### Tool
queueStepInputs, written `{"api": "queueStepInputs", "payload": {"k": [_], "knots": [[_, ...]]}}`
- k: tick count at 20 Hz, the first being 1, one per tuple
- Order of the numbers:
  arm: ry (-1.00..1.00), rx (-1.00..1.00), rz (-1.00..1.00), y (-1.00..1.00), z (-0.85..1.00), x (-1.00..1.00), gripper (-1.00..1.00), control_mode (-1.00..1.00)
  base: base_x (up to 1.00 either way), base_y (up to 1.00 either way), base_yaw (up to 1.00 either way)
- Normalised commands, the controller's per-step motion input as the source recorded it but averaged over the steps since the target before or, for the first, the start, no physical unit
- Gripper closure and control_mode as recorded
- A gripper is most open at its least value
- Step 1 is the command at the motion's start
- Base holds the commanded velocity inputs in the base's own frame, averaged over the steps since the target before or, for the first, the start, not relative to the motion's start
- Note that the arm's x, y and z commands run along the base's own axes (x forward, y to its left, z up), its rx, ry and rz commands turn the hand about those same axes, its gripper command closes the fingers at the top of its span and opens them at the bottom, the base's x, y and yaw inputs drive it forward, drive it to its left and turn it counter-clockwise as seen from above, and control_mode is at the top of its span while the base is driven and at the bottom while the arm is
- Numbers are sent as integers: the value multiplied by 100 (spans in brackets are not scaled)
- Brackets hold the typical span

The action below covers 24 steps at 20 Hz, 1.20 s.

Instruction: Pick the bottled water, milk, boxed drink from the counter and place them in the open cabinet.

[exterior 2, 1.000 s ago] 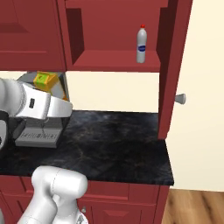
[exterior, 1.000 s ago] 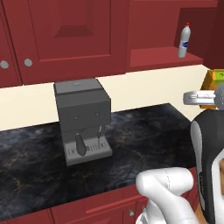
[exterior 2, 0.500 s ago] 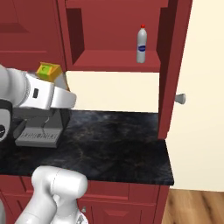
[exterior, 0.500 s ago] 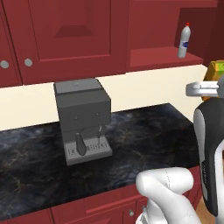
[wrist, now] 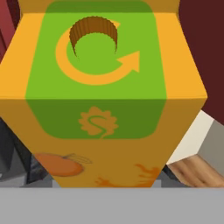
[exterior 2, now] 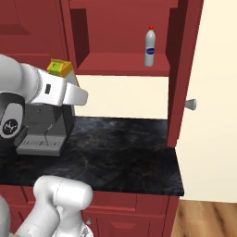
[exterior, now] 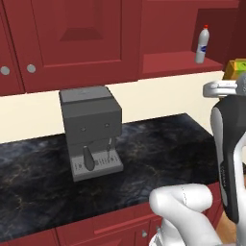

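A: Red kitchen, black marbled counter (exterior 2: 125, 148) w/ red base under it, cream wall behind. Grey coffee machine (exterior: 91, 132) sits on the stone, below the pincer and off to one side.

B: And the pincer (exterior 2: 59, 69)? Got anything?

A: Yep, closed on the boxed drink (exterior 2: 60, 68). Orange-yellow box, green top, held up in the air well above the counter. From the left base cam just a corner of it shows at the frame edge (exterior: 235, 67), right by the hand.

B: Hand cam agree?

A: Box (wrist: 105, 96) is pressed up right in front of the lens: green panel w/ orange arrow, round cap, orange fruit print lower down. Fingertips themselves hidden behind it, can't see them.

B: Where's the open cabinet (exterior 2: 120, 62)?

A: Just beside the pincer, shelf edge abt level w/ the box. Box is still outside the recess, near its side wall.

B: Bottled water?

A: Bottled water (exterior 2: 149, 46) already upright on that shelf, red cap, blue label, well apart from the pincer, toward the far side of the recess. Same bottle from the left cam (exterior: 202, 44), standing higher than the hand.
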Motion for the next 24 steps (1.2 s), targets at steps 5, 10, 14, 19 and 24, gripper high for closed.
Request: {"api": "queueStepInputs", "payload": {"k": [5, 10, 14, 19, 24], "knots": [[0, 0, 0, -10, 3, 32, 100, -100, 0, 0, 0], [0, 0, 0, -7, 1, 39, 100, -100, 0, 0, 0], [-2, -1, 0, -12, 0, 40, 100, -100, 0, 0, 0], [-3, -2, 0, -11, 0, 36, 100, -100, 0, 0, 0], [-3, -2, 0, -8, 0, 39, 100, -100, 0, 0, 0]]}}
